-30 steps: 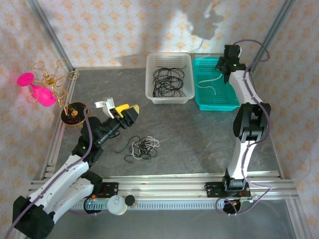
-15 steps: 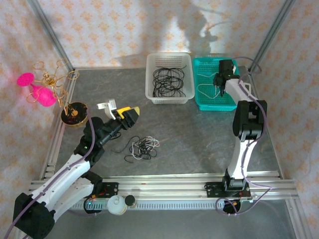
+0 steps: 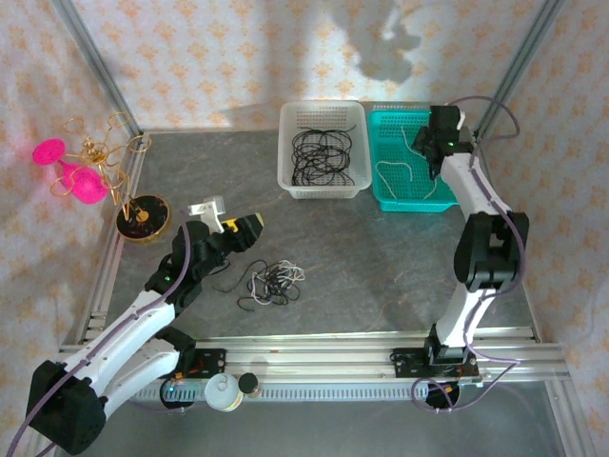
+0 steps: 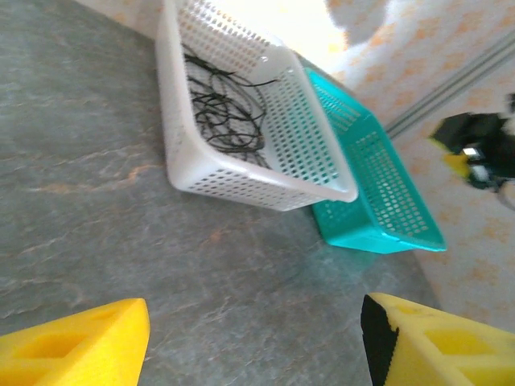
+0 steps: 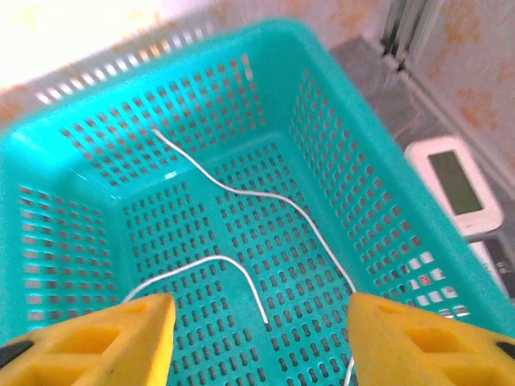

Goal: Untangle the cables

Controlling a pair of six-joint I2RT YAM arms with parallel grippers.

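One tangle of cables (image 3: 271,283) lies on the table (image 3: 381,267) from above, right of the left gripper (image 3: 243,227). Left wrist: jaws wide, empty, facing black cables (image 4: 221,112) in the far white basket (image 4: 265,181). Right wrist: the right gripper (image 5: 261,322), parted and empty, over a white cable (image 5: 241,193) in the teal basket (image 5: 338,145).

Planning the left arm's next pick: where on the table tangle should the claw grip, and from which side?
The black loop sticking out at the near-left edge of the tangle, from above with the left claw: it lies flat, clear of the dense middle, so probably one strand lifts alone.
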